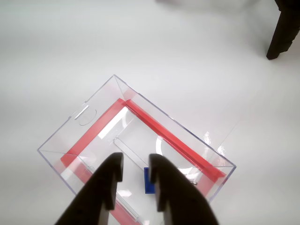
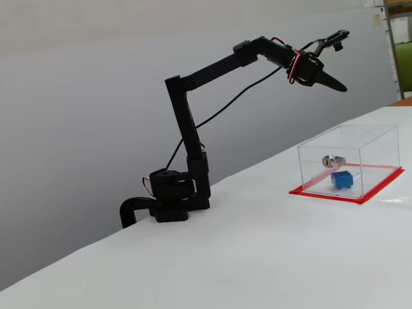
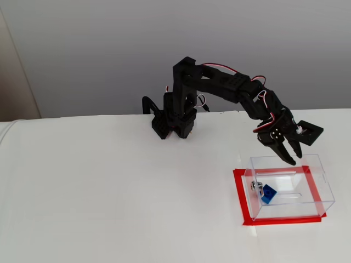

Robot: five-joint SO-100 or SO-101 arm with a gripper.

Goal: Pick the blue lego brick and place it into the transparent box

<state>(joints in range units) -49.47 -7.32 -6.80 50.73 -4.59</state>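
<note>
Blue lego brick (image 2: 342, 179): judged light, rigid and smooth-sided. It should not deform under pressure but could slip from a shallow pinch. The best hold would be across two opposite flat faces, low on the body and clear of the stud. It is small, bright blue and roughly cubic. It lies tilted on the floor of the transparent box (image 2: 380, 138), touching or just beside a small silver metal piece (image 2: 332, 159); contact cannot be confirmed.

Transparent box: clear, thin, stiff walls, open at the top, on a red base rim (image 3: 239, 194). It stands on the white table (image 3: 109, 197), nearer the right edge in the fixed view facing the arm's front.

Claw (image 1: 137, 169): empty, fingers a narrow gap apart, hovering above the box opening and apart from the brick. The placement appears complete.
</note>
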